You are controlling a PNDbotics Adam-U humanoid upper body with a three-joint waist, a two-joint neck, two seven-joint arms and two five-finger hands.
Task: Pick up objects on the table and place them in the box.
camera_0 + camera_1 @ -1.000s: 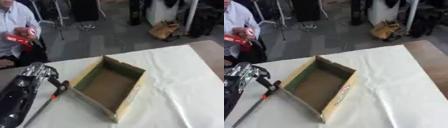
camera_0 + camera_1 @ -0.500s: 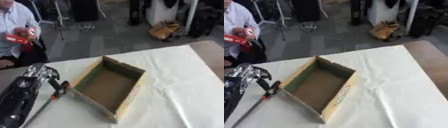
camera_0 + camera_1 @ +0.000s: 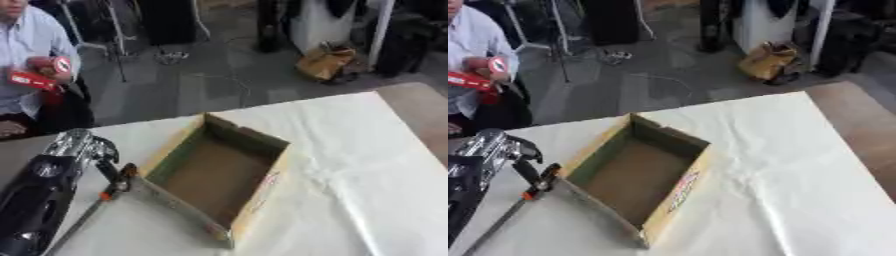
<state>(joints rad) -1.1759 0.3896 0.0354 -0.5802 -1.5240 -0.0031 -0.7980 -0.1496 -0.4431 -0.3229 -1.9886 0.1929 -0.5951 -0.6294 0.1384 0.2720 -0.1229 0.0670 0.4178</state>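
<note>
**Left hand at the clamp, beside the open box**

Cardboard box (image 3: pixel 219 175) sits open on the white table cover (image 3: pixel 359 165), set askew, inside bare brown. Printed label on its near right wall.

Left hand (image 3: pixel 83 147) comes in from the left edge, silver knuckles topmost, black forearm trailing toward the near left corner. Fingers curled downward over the black upper end of a bar clamp (image 3: pixel 109 182). Whether they actually close round the handle or only rest against it: cannot tell from either eye.

The clamp is a long thin tool. Black head and orange trigger piece lie just beside the box's left wall, at its near left corner; the grey bar runs from there toward the near left, flat or nearly flat on the cover. The orange part looks to be touching or almost touching the cardboard. The clamp is outside the box, not in it.

Right hand shows in neither view.

Against half a second ago: the hand and the clamp head have hardly moved along the box's left wall, the orange piece no closer to the cardboard edge. The box holds the same place on the cover. One second ago the clamp head stood just as close to the box corner.
</note>
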